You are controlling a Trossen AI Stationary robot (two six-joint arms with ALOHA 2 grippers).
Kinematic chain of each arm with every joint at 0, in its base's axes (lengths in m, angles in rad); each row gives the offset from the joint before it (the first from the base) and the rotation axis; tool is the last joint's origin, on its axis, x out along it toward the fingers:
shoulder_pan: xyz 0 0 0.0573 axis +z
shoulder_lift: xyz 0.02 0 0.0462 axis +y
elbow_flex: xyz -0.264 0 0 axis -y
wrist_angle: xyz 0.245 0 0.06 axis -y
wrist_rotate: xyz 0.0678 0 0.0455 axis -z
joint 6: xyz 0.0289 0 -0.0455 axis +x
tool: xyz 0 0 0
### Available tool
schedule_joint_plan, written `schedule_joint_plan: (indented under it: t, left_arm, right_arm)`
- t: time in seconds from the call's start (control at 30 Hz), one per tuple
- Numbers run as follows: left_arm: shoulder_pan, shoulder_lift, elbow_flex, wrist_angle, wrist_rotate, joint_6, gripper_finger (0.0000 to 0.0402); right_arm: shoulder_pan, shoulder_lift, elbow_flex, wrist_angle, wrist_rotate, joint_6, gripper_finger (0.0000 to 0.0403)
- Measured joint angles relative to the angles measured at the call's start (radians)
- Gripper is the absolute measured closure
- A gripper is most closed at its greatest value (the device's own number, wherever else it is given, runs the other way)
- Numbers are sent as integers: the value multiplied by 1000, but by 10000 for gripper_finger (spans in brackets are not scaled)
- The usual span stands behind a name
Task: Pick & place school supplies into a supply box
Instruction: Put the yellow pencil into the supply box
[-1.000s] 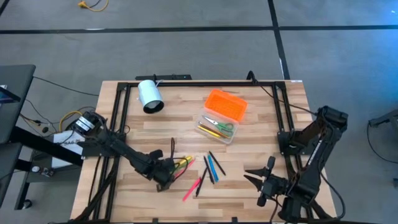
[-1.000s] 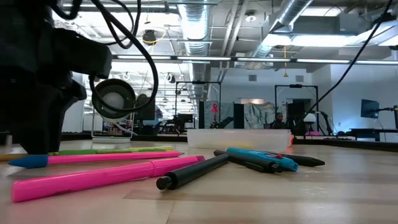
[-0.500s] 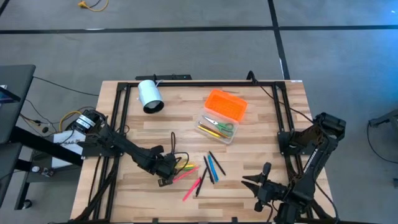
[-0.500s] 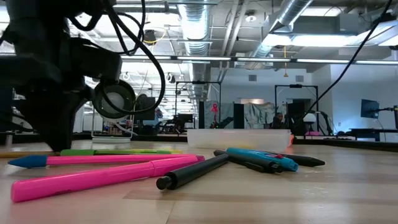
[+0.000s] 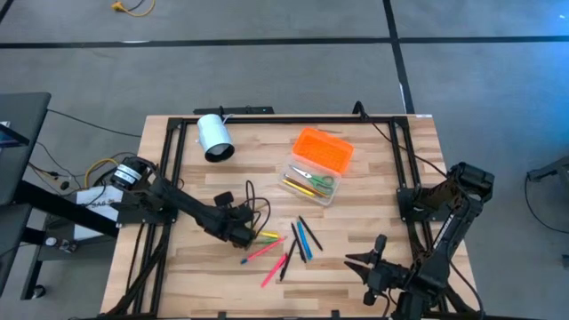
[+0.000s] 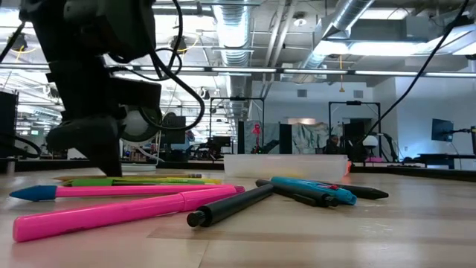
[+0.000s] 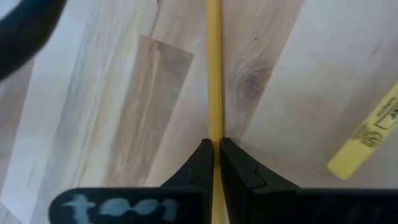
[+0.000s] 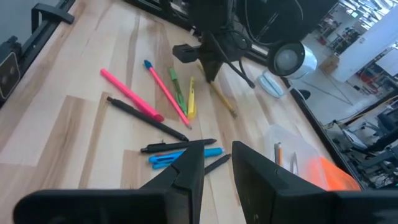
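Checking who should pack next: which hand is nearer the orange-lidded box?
Left. The left hand is beside the pens, below-left of the box; the right hand waits at the table's front edge.

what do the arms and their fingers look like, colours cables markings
Both arms are dark, near black, built of slim jointed links. The left gripper carries loose black cables looping above its wrist; its fingers are black wedges tapering to points, behind a black bar with a pale blue scrawled marking. The right gripper has the same black, angular fingers.

Box (image 5: 313, 165) open; pens (image 5: 298, 241) prob. scattered.
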Motion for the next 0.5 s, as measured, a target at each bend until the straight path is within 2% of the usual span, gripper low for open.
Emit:
schedule_joint_plan:
  t: [0.27, 0.5]
  left_arm:
    - [-3, 0, 0, -8, -12, 75, 401]
    - [-31, 0, 0, -19, -13, 232, 401]
  right_arm:
    - [0, 0, 0, 1, -2, 0, 326]
    - [-1, 0, 0, 10, -2, 0, 326]
